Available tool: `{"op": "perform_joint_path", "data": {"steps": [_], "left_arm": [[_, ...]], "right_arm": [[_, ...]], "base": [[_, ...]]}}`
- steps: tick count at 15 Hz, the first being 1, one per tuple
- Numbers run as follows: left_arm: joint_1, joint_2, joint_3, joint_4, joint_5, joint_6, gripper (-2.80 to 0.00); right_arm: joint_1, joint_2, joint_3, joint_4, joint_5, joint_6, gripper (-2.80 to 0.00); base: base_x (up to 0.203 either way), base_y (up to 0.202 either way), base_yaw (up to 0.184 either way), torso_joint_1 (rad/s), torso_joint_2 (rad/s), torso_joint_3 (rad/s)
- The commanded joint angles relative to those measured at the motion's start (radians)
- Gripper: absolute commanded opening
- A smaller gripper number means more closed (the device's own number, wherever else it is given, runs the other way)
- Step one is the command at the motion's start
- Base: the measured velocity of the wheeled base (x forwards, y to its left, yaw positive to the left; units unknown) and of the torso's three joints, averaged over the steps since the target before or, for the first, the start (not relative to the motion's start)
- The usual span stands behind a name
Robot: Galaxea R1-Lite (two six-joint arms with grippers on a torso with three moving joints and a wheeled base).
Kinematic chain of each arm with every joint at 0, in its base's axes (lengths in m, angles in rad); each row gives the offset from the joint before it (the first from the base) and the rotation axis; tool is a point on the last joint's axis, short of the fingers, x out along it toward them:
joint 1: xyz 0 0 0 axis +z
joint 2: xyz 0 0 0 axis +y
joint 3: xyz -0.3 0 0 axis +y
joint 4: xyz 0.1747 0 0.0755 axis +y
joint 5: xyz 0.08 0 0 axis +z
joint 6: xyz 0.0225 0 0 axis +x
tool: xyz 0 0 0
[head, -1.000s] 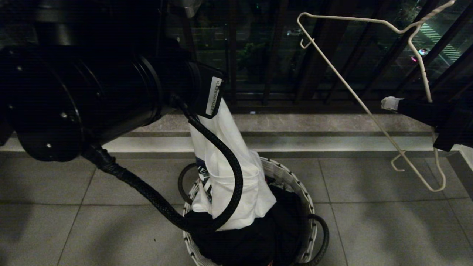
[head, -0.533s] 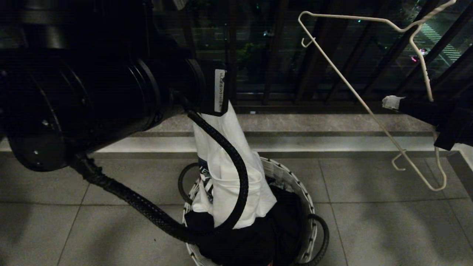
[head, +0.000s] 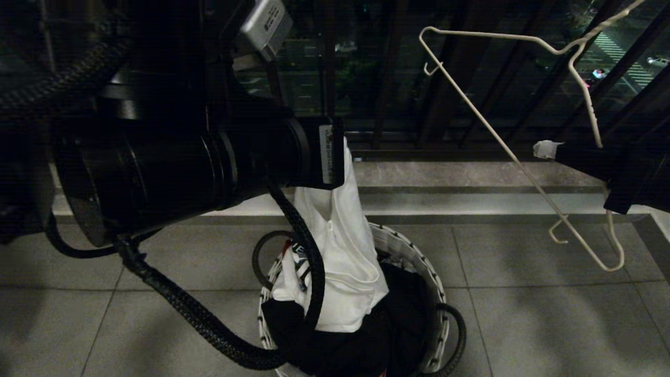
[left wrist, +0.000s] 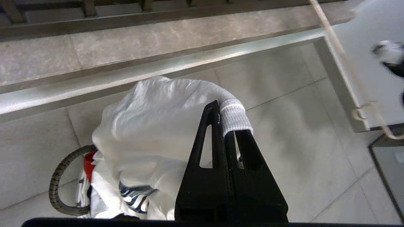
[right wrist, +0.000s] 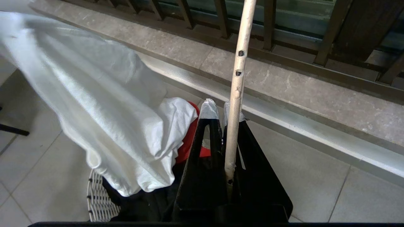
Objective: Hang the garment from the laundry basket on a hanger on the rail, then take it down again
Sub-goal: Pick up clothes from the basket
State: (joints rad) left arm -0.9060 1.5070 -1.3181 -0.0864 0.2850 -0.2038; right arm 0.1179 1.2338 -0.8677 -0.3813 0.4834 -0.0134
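The white garment [head: 340, 251] hangs from my left gripper down into the woven laundry basket [head: 419, 256]; its lower end still rests inside. In the left wrist view my left gripper [left wrist: 225, 110] is shut on the ribbed collar of the garment [left wrist: 148, 126]. In the head view the wrist hides those fingers. On the right, my right gripper [head: 547, 149] is shut on the thin white wire hanger [head: 523, 162] and holds it tilted in the air. The right wrist view shows the right gripper [right wrist: 217, 110], the hanger's wire [right wrist: 237, 72], the garment [right wrist: 94, 94] and the basket [right wrist: 98, 201]. The rail is out of view.
Dark clothes [head: 387, 324] fill the basket, and a red cloth [right wrist: 189, 138] lies under the garment. A stone ledge [head: 445, 173] and the dark balcony railing [head: 460, 78] run behind. My left arm's black cable [head: 199, 314] loops in front of the basket.
My left wrist has rolled and swung to the right, carrying the top of the garment with it. The right gripper and hanger have hardly moved.
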Motion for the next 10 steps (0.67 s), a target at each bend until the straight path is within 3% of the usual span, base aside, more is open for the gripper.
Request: {"op": "perform_joint_path", "data": {"steps": [1, 4, 10], "left_arm": [[0.012, 0.031, -0.004, -0.001, 0.002, 0.0, -2.8], [0.036, 0.087, -0.062, -0.003, 0.005, -0.006, -2.8], [0.052, 0.09, -0.07, 0.007, 0.01, 0.009, -2.8]], "right_arm": [[0.0, 0.007, 0.001, -0.002, 0.003, 0.0, -2.8], [0.0, 0.012, 0.001, -0.002, 0.003, -0.002, -2.8], [0.0, 0.031, 0.001, -0.002, 0.003, 0.0, -2.8]], "base": [[0.0, 0.0, 0.0, 0.0, 0.0, 0.0], [0.0, 0.0, 0.0, 0.0, 0.0, 0.0], [0.0, 0.0, 0.0, 0.003, 0.0, 0.044]]}}
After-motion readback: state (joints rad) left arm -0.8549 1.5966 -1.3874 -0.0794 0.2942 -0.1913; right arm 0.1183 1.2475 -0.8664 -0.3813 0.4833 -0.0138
